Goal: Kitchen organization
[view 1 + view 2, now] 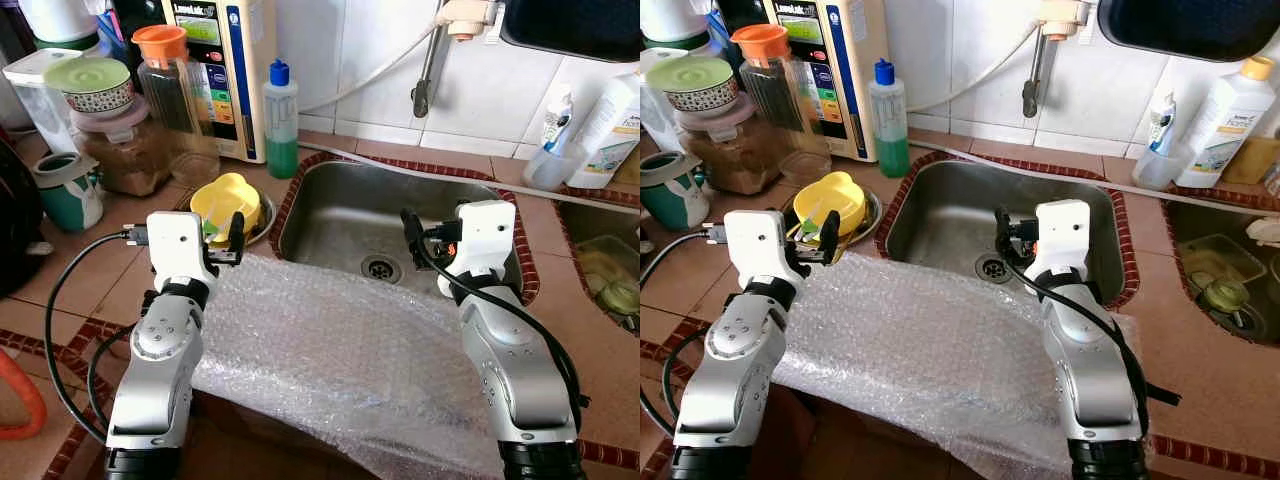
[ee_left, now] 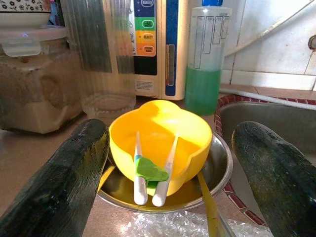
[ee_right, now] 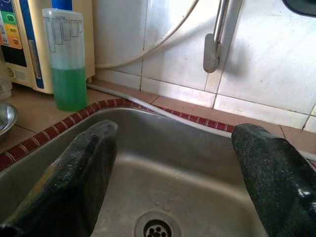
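We took the yellow bowl (image 2: 160, 140) as the likely target — it sat in a shallow steel dish (image 2: 219, 165) on the table (image 1: 90, 275), just left of the sink (image 1: 330, 215), with the left gripper (image 2: 170, 163) lined up on it, fingers (image 2: 59, 182) spread wide either side and holding nothing. We judged the bowl light, stiff plastic, smooth-walled and so a bit slippery; best hold looked like the rim, since it would slide in the dish if nudged. Inside lay white training chopsticks (image 2: 148, 173) with a green bridge — loose, thin, apt to roll out if the bowl tipped. The right gripper (image 3: 173, 177) hung over the sink basin, fingers (image 3: 84, 173) also wide apart and empty. Bubble wrap (image 1: 330, 350) covered the table's near edge beneath both arms: soft, light, would bunch and drag. Hard to make out: a yellowish stick beside the dish — we could not tell what it was. The bowl's base was hidden by the dish, and the jars (image 1: 130, 150) at the back were cut off.
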Tool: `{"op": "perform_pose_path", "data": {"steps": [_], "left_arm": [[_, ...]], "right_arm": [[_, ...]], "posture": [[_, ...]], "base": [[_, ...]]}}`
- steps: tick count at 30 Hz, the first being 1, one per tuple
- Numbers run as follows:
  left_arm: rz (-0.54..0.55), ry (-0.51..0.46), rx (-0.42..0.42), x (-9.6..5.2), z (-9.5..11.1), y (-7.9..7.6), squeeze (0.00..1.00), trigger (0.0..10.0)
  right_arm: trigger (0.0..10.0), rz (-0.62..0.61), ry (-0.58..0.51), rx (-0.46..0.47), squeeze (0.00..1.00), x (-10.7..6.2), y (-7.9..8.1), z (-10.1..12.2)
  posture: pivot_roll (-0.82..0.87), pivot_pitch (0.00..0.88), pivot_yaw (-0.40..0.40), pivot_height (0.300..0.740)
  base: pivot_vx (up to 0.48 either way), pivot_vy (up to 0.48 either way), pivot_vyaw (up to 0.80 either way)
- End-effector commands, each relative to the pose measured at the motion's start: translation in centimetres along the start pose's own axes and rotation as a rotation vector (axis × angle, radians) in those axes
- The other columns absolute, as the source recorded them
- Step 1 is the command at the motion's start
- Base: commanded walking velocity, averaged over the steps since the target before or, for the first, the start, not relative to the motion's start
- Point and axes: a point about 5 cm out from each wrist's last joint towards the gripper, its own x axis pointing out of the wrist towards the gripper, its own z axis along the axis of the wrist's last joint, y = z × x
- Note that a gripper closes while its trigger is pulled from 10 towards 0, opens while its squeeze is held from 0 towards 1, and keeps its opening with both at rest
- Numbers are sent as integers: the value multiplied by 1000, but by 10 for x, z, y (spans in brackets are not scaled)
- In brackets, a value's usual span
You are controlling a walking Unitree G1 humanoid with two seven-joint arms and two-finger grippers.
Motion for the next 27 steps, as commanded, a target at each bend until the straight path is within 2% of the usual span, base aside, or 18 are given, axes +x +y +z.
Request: {"op": "perform_pose_path", "data": {"steps": [1, 6, 10, 12, 16, 18, 22, 26, 27], "left_arm": [[-19, 1, -8, 2, 0, -4, 0, 10000], [-26, -19, 23, 2, 1, -11, 0, 10000], [13, -42, 66, 1, 3, -10, 0, 10000], [46, -41, 71, 1, 2, -7, 0, 10000], [160, -58, 88, 0, 5, 11, 0, 10000], [176, -57, 93, 0, 5, 14, 0, 10000], [167, -17, 46, 2, -4, 16, 0, 10000], [129, -13, 21, 6, -9, 8, 0, 10000], [110, -13, -9, 7, -10, 4, 0, 10000]], "right_arm": [[10000, 12, 5, 14, 0, 0, 2, 2], [10000, 18, 3, 13, 0, -1, 2, 2], [10000, 21, 0, 10, 0, -2, 2, 2], [10000, 28, -1, 6, 0, -2, 2, 2], [10000, 71, 5, 40, 0, -4, 8, 1], [10000, 84, 10, 41, 0, -5, 11, 1], [10000, 120, 26, 66, 0, -5, 15, 0], [10000, 167, 32, 81, 0, -6, 20, 1], [10000, 193, 33, 86, 0, -7, 23, 1]], "posture": [[38, 39, -12, 740], [33, 43, -12, 740], [30, 47, -13, 740], [30, 49, -14, 740], [32, 53, -18, 740], [32, 53, -18, 740], [28, 56, -21, 740], [25, 56, -23, 740], [21, 58, -24, 740]], "base": [[0, 0, 0], [0, 0, -784], [0, 0, -116], [0, 0, 0], [0, 0, 0], [0, 0, 0], [0, 0, 0], [0, 0, 0], [0, 0, 0]]}}
